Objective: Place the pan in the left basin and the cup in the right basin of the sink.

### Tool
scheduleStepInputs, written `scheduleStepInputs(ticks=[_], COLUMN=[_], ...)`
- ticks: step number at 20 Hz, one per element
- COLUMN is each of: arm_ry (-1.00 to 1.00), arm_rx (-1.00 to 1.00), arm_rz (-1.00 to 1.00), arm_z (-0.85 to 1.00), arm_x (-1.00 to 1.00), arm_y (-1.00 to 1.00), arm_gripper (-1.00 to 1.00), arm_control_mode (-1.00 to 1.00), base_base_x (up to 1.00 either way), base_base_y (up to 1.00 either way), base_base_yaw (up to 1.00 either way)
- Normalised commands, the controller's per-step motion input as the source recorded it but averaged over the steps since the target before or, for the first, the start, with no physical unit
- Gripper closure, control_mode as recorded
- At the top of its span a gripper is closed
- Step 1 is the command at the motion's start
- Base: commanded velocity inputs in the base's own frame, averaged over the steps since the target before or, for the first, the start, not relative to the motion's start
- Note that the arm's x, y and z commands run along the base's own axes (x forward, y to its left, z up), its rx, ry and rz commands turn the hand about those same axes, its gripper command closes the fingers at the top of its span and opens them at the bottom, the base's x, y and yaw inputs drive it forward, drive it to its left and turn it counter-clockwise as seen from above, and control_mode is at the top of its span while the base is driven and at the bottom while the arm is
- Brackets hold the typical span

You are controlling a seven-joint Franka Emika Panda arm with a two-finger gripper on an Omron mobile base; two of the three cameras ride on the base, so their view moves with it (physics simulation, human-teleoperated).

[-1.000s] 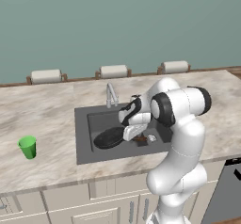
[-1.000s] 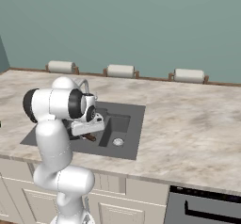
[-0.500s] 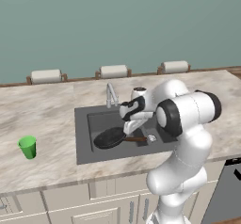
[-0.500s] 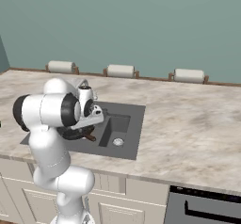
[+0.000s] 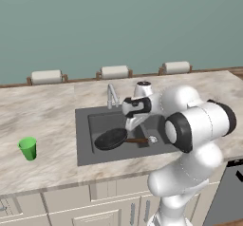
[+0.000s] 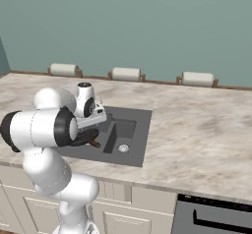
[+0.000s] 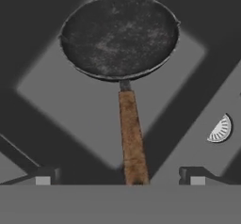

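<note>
The pincer [image 7: 120,176] stands released, its tips spread wide on either side of the pan [image 7: 119,37] handle without touching it, which suggests the pan has been let go. In the hand view the pan lies at twelve o'clock from the pincer, resting in the left basin [image 5: 97,125]. The cup [image 5: 28,148] waits upright on the counter [image 5: 38,111], well apart at nine o'clock from the sink [image 5: 83,149].

The pan [image 7: 120,37] is black with a brown handle, the cup [image 5: 28,148] is bright green, the sink [image 5: 85,139] is dark grey, and the counter [image 5: 42,111] has beige marble pattern.
</note>
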Motion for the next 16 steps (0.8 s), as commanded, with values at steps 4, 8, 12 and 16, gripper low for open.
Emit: scheduleStepInputs(ticks=[4, 8, 12, 16], arm_ry=[0.0, 0.0, 0.0, 0.0], arm_rx=[0.0, 0.0, 0.01, 0.06], arm_rz=[-0.02, -0.04, -0.03, -0.04], arm_z=[0.37, 0.33, 0.31, 0.29], arm_x=[-0.33, -0.38, -0.39, -0.45], arm_y=[0.03, 0.07, 0.04, 0.01], arm_gripper=[-1.0, -1.0, -1.0, -1.0], arm_control_mode=[-1.0, -1.0, -1.0, -1.0], base_base_x=[0.0, 0.0, 0.0, 0.0], base_base_y=[0.0, 0.0, 0.0, 0.0], base_base_yaw=[0.0, 0.0, 0.0, 0.0])
